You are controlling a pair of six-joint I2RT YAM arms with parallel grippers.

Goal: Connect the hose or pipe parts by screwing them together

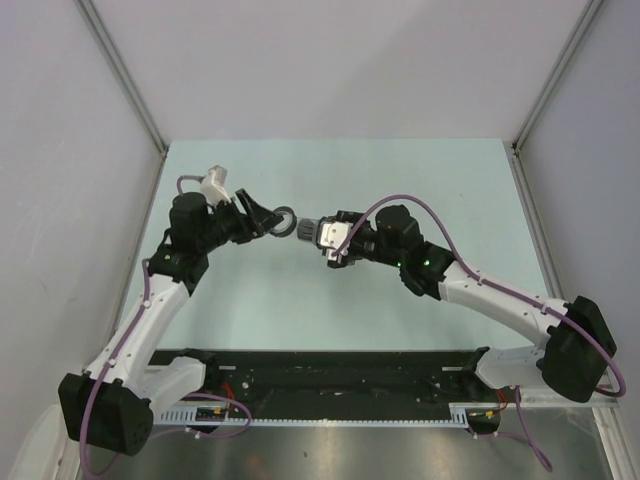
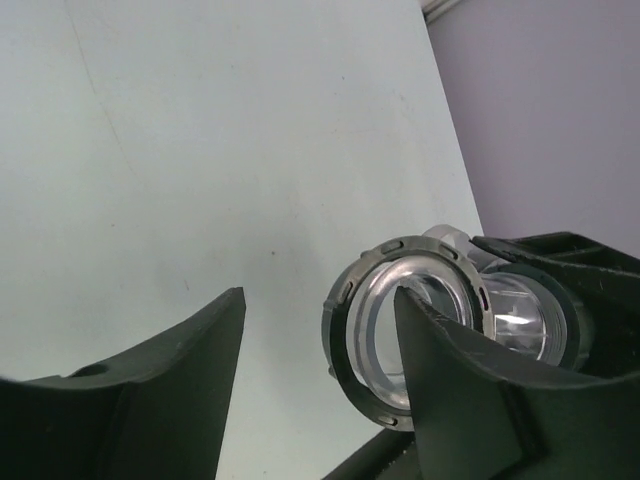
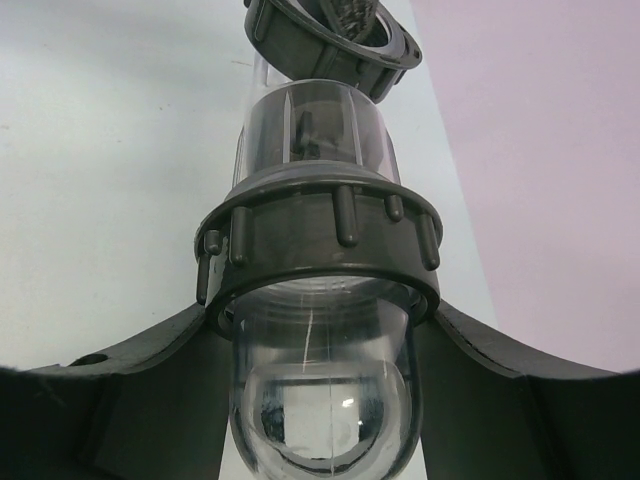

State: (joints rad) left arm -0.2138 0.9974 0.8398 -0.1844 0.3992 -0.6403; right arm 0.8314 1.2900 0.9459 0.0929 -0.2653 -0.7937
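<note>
My right gripper (image 3: 322, 385) is shut on a clear pipe part (image 3: 320, 420) that carries a grey ribbed nut (image 3: 320, 235). The part points toward the left arm and ends in a tilted grey ring (image 3: 335, 45). I cannot tell whether that ring is screwed on. From above, the ring (image 1: 284, 222) hangs over the table between both grippers. My left gripper (image 2: 320, 292) is open. Its right finger (image 2: 470, 390) crosses in front of the ring (image 2: 345, 330), and its left finger (image 2: 150, 400) stands well clear. In the top view the left gripper (image 1: 270, 219) sits right at the ring and the right gripper (image 1: 320, 238) sits beside it.
The pale green table (image 1: 330, 170) lies below, boxed in by white walls and metal posts (image 1: 130, 80). Purple cables (image 1: 440, 215) run along both arms. A black rail (image 1: 340, 375) spans the near edge between the arm bases.
</note>
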